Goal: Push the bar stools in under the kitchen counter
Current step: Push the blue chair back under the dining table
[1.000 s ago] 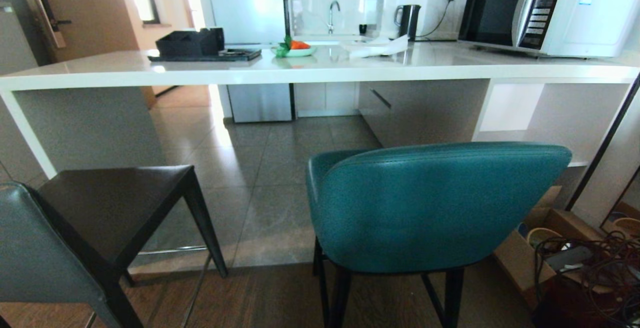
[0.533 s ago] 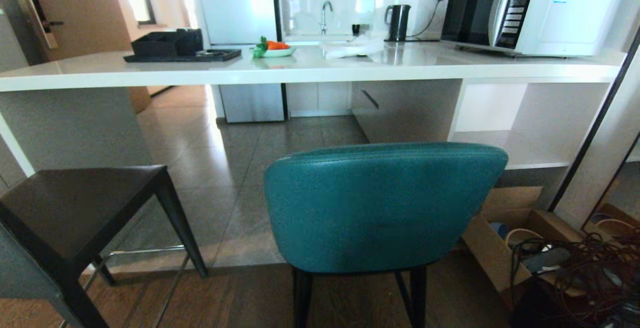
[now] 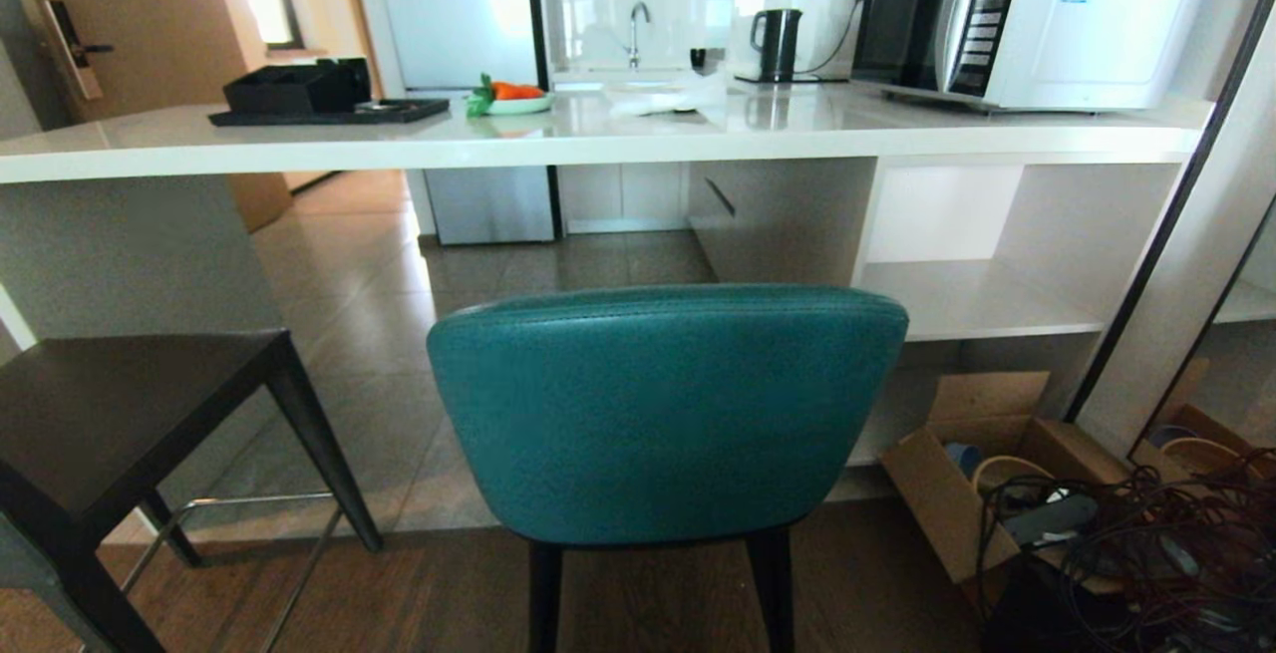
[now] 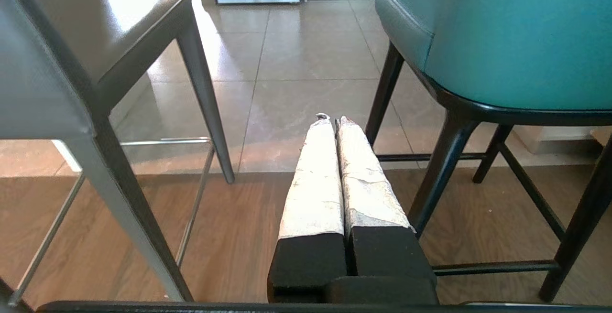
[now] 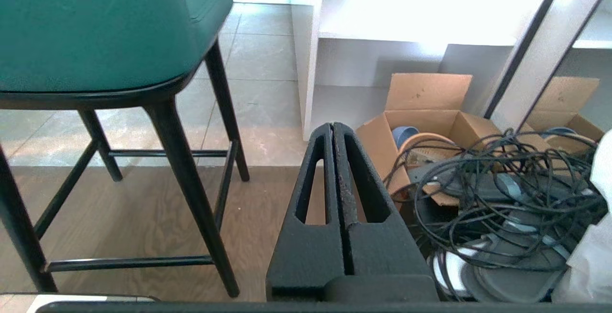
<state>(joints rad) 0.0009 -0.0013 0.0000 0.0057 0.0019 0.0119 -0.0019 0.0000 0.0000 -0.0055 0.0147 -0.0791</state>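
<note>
the teal stool (image 3: 666,414) fills the lower centre of the head view, its curved, stitched leather back turned to the camera and its black legs standing on the wood floor just short of the tiled strip. it sits in front of the kitchen counter (image 3: 598,140), a long glossy white slab with a thick edge running across the upper half of the frame, and the seat seems to be still outside the slab's edge, though the angle makes that hard to judge. the dark grey stool (image 3: 130,424) is at the lower left, square seat showing, chrome footrest below, also out from the counter. neither arm shows in the head view. the left gripper (image 4: 333,121) hangs low between the two stools with fingers pressed together, holding nothing. the right gripper (image 5: 333,126) has its fingers closed and empty too, beside the teal stool's legs, near a cardboard box (image 5: 420,122) and tangled cables (image 5: 502,184).
</note>
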